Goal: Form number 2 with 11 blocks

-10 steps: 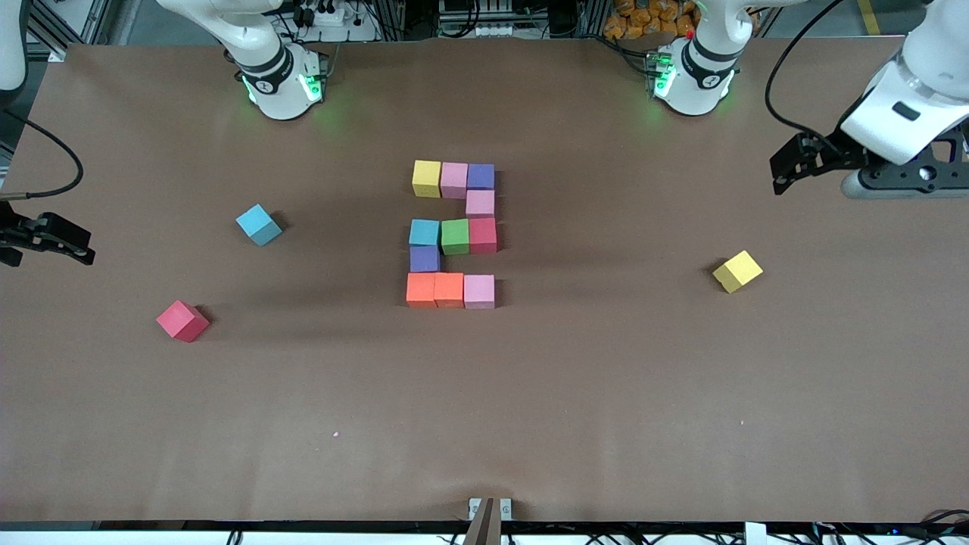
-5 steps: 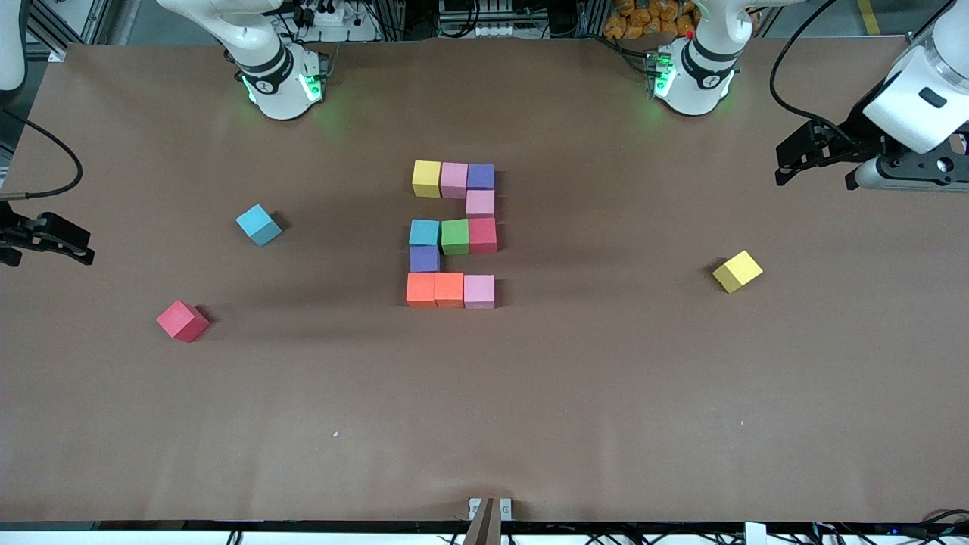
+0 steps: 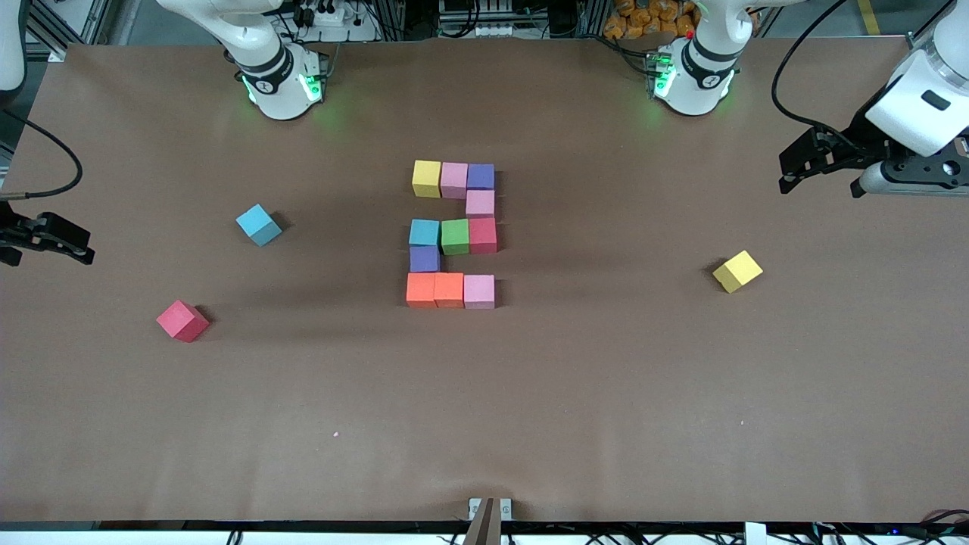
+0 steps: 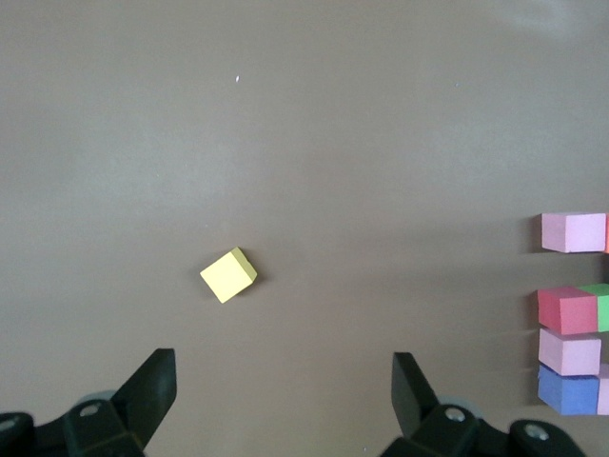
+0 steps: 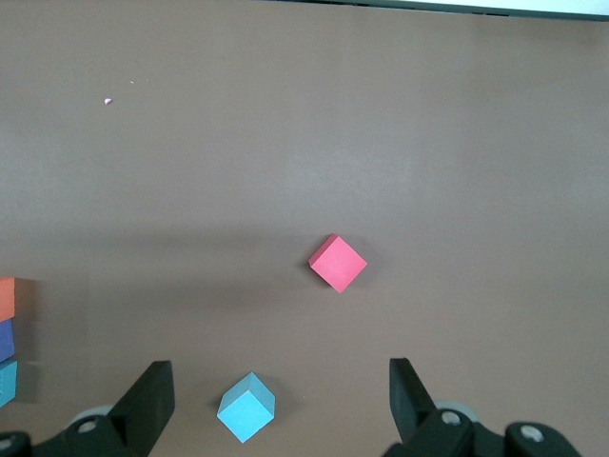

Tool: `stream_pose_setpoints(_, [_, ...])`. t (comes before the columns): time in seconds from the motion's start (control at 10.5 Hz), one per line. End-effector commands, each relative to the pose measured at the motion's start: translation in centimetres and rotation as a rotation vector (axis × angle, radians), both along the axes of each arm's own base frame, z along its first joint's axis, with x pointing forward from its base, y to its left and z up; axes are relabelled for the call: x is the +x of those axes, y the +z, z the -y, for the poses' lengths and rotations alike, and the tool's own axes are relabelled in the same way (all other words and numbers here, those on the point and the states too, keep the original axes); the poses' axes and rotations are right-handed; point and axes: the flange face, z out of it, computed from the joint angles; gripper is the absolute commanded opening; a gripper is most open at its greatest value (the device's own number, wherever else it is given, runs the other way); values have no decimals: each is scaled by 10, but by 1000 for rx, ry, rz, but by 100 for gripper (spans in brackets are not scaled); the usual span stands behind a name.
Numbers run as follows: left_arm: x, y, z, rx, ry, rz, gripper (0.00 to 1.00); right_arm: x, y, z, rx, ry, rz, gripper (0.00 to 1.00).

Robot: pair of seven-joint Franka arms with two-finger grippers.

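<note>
The number 2 [image 3: 453, 235] lies in the middle of the table, made of eleven cubes: yellow, pink, purple; pink; light blue, green, red; purple; orange, orange, pink. Part of it shows in the left wrist view [image 4: 571, 310]. My left gripper [image 3: 787, 175] is open and empty, up in the air at the left arm's end of the table; its wrist view [image 4: 284, 369] shows a loose yellow block [image 4: 228, 274]. My right gripper [image 3: 76, 246] is open and empty at the right arm's end; in its wrist view [image 5: 279, 379] it hangs high over a loose light blue block [image 5: 246, 407].
Three loose blocks lie apart from the digit: yellow [image 3: 737, 271] toward the left arm's end, light blue [image 3: 258, 224] and red [image 3: 182, 320] toward the right arm's end. The red one also shows in the right wrist view [image 5: 338, 262]. Brown paper [image 3: 484, 409] covers the table.
My left gripper has drawn back a little toward the left arm's end of the table, still open. The right arm and all blocks have not moved.
</note>
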Motion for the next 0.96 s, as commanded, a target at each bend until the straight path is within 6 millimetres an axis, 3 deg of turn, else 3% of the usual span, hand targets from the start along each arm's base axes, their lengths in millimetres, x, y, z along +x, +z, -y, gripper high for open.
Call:
stream_pose_setpoints(0.0, [3,1,-2,21,-15,14,100,-4,7,0,12,3,2,100])
stream_pose_setpoints(0.86, [3,-1,-3,20,-7,13,100,-5,18,-1,65,-10,28,100])
